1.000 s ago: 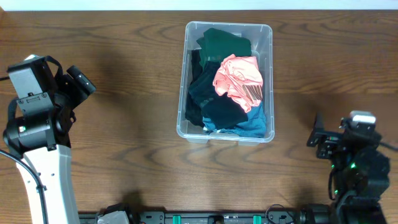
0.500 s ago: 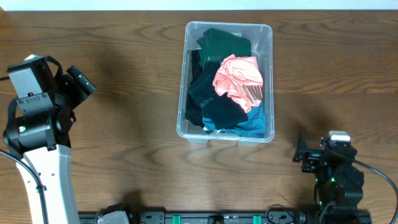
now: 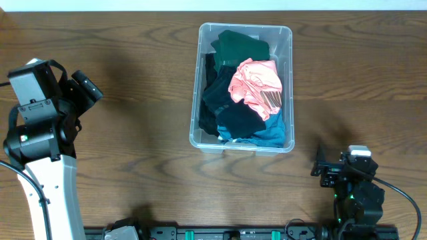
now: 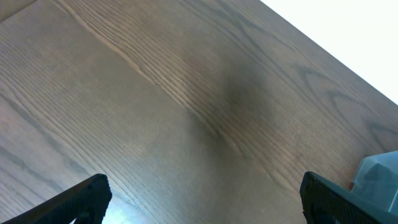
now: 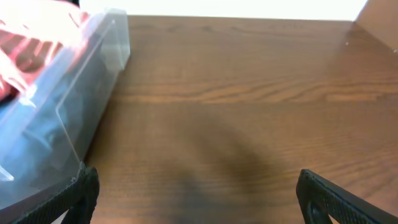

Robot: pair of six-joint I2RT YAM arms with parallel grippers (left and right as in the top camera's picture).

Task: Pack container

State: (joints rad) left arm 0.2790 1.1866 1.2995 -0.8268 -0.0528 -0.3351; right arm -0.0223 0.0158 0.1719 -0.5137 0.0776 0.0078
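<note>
The clear plastic container (image 3: 289,40) stands at the table's middle back. It holds crumpled garments: a dark green one (image 3: 240,45), a pink one (image 3: 255,85), a black one (image 3: 230,110) and a blue one (image 3: 267,135). My left gripper (image 3: 87,85) is open and empty over bare wood, far left of the container; its fingers (image 4: 87,196) frame the table, and the container's corner (image 4: 379,171) shows at the right edge. My right gripper (image 3: 321,167) is open and empty at the front right; the container's wall (image 5: 68,106) lies to its left.
The wooden table (image 3: 133,147) spreads around the container. The arms' base rail (image 3: 233,235) runs along the front edge. A white wall edge (image 4: 348,37) shows behind the table in the left wrist view.
My right arm has drawn back toward the front edge and a little left, closer to the container. The left arm and the container have not moved.
</note>
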